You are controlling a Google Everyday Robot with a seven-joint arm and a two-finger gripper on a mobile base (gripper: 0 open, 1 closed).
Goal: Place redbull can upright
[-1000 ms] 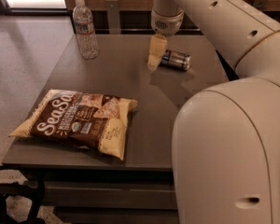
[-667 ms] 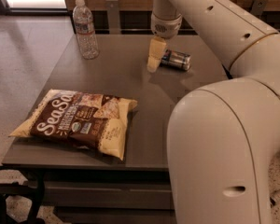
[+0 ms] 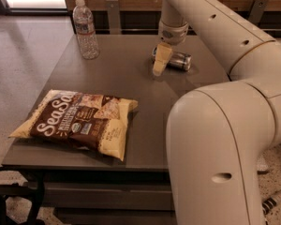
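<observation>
The redbull can (image 3: 179, 60) lies on its side on the grey table (image 3: 131, 74), towards the far right. Its blue and silver body points left to right. My gripper (image 3: 159, 67) hangs down from the white arm right at the can's left end and covers part of it. Its cream tip reaches the table top just in front of the can.
A clear plastic water bottle (image 3: 85, 29) stands upright at the table's far left. A brown SeaSalt chip bag (image 3: 79, 122) lies flat at the front left. My white arm's large elbow (image 3: 225, 149) fills the front right. A wooden wall runs behind the table.
The gripper has come down a little and closer to the can's left end. The can, the bottle and the bag have not moved.
</observation>
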